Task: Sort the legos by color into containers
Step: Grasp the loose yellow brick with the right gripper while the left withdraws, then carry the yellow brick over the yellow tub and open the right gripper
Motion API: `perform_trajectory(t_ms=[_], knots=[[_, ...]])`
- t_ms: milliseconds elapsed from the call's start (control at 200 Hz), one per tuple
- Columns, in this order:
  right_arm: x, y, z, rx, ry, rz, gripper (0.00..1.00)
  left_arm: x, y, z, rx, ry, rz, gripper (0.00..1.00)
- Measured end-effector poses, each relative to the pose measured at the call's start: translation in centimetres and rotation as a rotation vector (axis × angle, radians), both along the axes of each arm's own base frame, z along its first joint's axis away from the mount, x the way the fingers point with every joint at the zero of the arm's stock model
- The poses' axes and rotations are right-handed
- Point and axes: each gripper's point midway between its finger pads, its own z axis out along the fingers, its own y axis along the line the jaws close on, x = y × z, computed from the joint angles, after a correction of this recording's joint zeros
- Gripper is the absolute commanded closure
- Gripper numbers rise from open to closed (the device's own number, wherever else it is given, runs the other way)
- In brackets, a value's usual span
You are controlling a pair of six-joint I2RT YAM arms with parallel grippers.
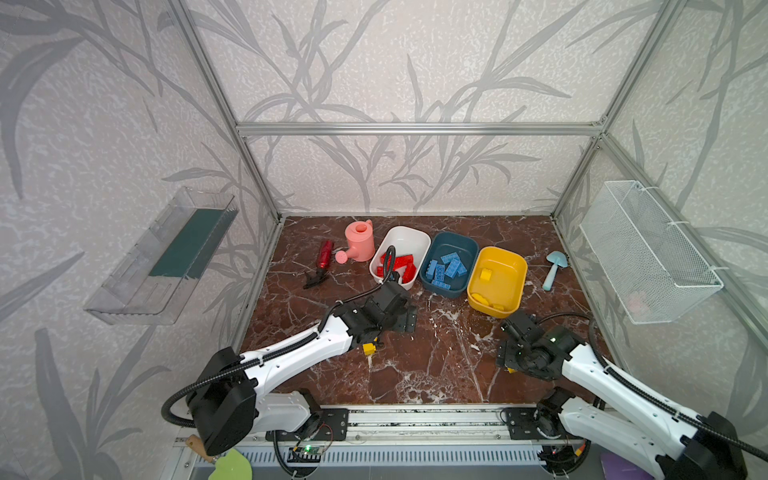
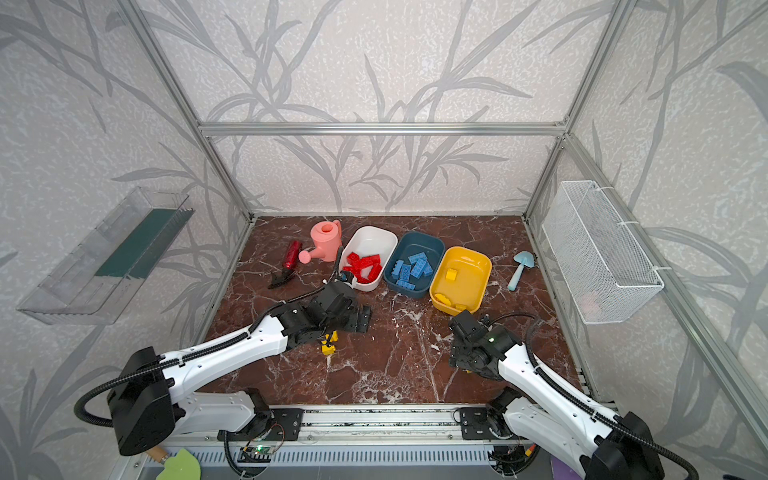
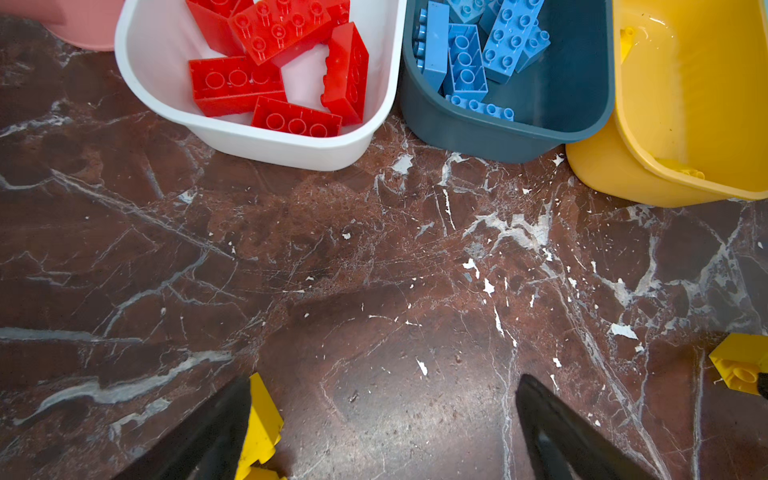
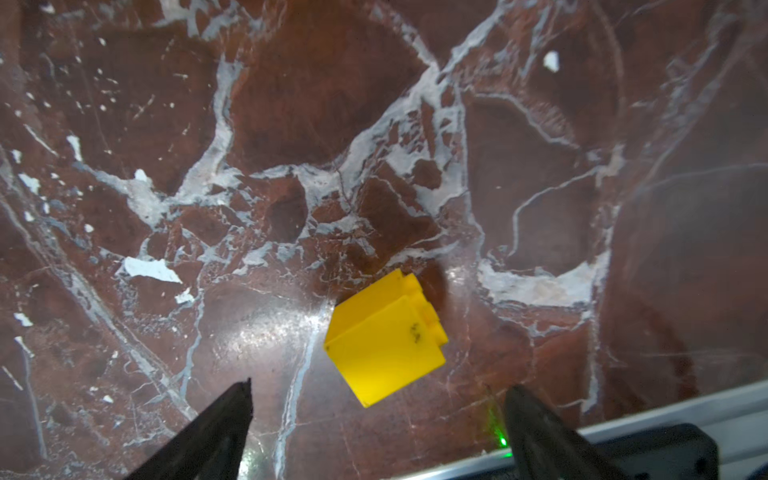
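Note:
My left gripper [image 3: 384, 378] hangs open over the marble floor, in front of the containers. A yellow lego [image 3: 262, 419] lies right beside one of its fingers [image 3: 216, 432], and in a top view this lego [image 1: 369, 348] peeks out from under the left wrist. My right gripper [image 4: 382, 388] is open too, low over another yellow lego [image 4: 386, 336] that lies on its side just ahead of the gap. Red legos [image 1: 401, 266] fill the white container [image 1: 415, 237]. Blue legos [image 1: 449, 266] are in the teal container [image 1: 453, 243]. The yellow container [image 1: 505, 259] holds yellow legos [image 1: 485, 274].
A pink watering can [image 1: 359, 241] and a dark red tool [image 1: 324, 257] lie left of the white container. A light blue shovel [image 1: 552, 266] lies right of the yellow one. A wire basket [image 1: 648, 249] hangs on the right wall, a clear tray [image 1: 166, 257] on the left.

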Motion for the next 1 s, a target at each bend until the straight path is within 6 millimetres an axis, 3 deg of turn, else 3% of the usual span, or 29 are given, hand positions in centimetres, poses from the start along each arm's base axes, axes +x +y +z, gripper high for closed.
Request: perform_trajectory(t_ms=[205, 525, 735, 880, 1000], knots=[[1.4, 1.7, -1.4, 0.077, -0.006, -0.016, 0.15, 0.0, 0.0, -0.2, -0.001, -0.001, 0.000, 0.01], [3.3, 2.8, -2.1, 0.101, -0.015, 0.009, 0.26, -0.3, 0.6, -0.6, 0.016, 0.003, 0.007, 0.01], [3.7, 3.2, -2.6, 0.074, 0.030, 0.066, 0.42, -0.3, 0.9, -0.6, 0.018, 0.002, 0.018, 0.01], [3.4, 3.2, -2.9, 0.065, 0.049, 0.089, 0.63, -0.4, 1.0, -0.6, 0.024, 0.005, 0.023, 0.01], [3.4, 3.2, -2.8, 0.062, 0.050, 0.103, 0.69, -0.5, 1.3, -0.4, 0.026, 0.000, 0.027, 0.01]])
